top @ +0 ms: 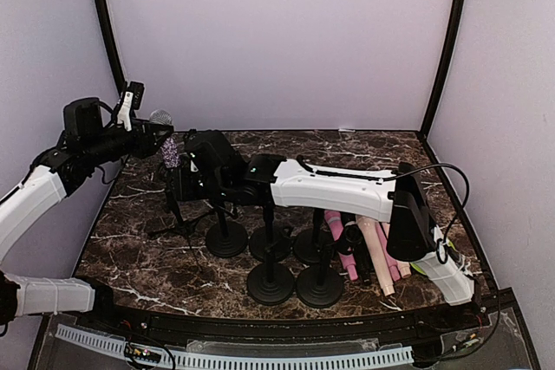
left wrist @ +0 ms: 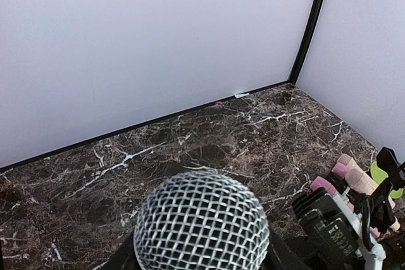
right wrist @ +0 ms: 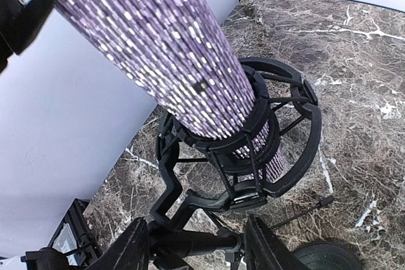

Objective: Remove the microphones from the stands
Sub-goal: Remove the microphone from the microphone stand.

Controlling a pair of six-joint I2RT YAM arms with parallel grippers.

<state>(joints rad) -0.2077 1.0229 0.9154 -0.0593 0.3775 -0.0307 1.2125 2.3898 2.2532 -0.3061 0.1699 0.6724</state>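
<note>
While stand (right wrist: 297, 150) cradles microphone (right wrist: 183, 61) — left pincer (top: 162, 139) grips its top | right pincer (right wrist: 199, 245) waits open at stand

I'm working in a lab test booth: plain pale lavender wall panels (top: 277, 41), black corner posts (top: 447, 41), dark brown marble-pattern tabletop (top: 364, 149), white ribbed cable chain (top: 260, 359) along near edge.

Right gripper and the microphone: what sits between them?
The stand's black shock mount, ringed around the glittery microphone, sits above the right gripper; the right wrist view shows it.
</note>
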